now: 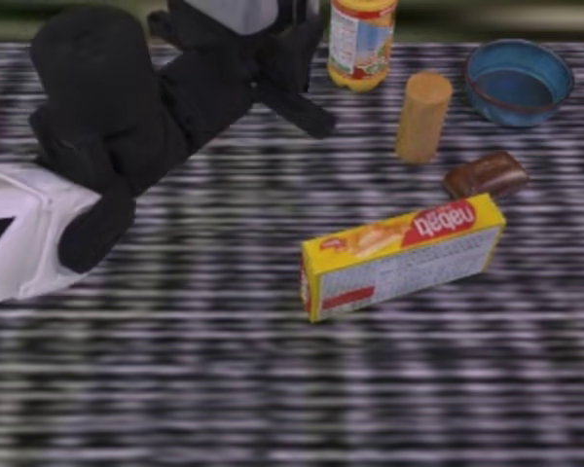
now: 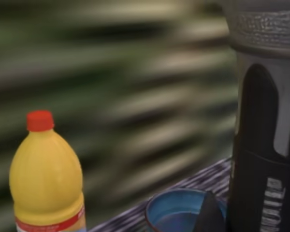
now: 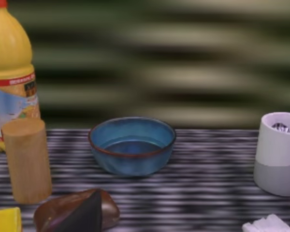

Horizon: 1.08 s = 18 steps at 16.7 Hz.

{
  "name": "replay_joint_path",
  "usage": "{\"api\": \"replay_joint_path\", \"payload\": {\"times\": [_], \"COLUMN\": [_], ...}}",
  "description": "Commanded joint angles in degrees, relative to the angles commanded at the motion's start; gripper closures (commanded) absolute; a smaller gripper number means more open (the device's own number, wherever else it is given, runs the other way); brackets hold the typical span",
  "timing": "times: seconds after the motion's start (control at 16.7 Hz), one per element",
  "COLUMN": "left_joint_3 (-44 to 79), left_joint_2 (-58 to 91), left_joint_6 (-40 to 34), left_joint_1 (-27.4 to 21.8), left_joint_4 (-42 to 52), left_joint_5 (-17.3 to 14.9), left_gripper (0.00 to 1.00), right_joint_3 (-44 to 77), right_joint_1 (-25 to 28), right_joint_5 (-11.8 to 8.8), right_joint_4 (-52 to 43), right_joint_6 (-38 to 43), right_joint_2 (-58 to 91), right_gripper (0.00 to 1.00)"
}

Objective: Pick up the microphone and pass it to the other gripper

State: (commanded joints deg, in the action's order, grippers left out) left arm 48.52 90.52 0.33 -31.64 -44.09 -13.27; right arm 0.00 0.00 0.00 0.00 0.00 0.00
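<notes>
Left gripper [image 1: 297, 73] up at the back of the bench [image 1: 273, 389], fingers [image 1: 307, 112] closed around the microphone [image 2: 263, 145], yellow bottle [image 1: 362, 39] just beside the fingers, right gripper out of sight

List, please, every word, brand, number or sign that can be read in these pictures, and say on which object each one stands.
"nabati": white letters on a red patch, on the yellow box, seen upside down in the top view.
Grey panel of the same box: fine print, too small to read.
Yellow bottle, label: print and a picture, too blurred to read.
Microphone, white marks low on its black handle: not legible.
No other text shows.
</notes>
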Motion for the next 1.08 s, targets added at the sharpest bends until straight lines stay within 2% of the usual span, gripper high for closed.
{"api": "replay_joint_path", "payload": {"times": [0.18, 0.9, 1.08], "left_joint_3": [-2.1, -2.3, -2.3], "left_joint_2": [-4.1, -4.3, -4.3], "left_joint_6": [-0.2, -0.2, -0.2], "left_joint_1": [-4.3, -4.5, -4.5], "left_joint_4": [0.5, 0.6, 0.6], "left_joint_5": [4.3, 4.5, 4.5], "left_gripper": [1.00, 1.00, 1.00], "right_joint_3": [0.0, 0.1, 3.2], "right_joint_1": [0.0, 0.1, 3.2], "right_joint_5": [0.0, 0.0, 0.4], "right_joint_4": [0.0, 0.0, 1.7], "right_joint_6": [0.0, 0.0, -0.1], "right_joint_2": [0.0, 0.1, 3.8], "right_gripper": [0.00, 0.00, 0.00]}}
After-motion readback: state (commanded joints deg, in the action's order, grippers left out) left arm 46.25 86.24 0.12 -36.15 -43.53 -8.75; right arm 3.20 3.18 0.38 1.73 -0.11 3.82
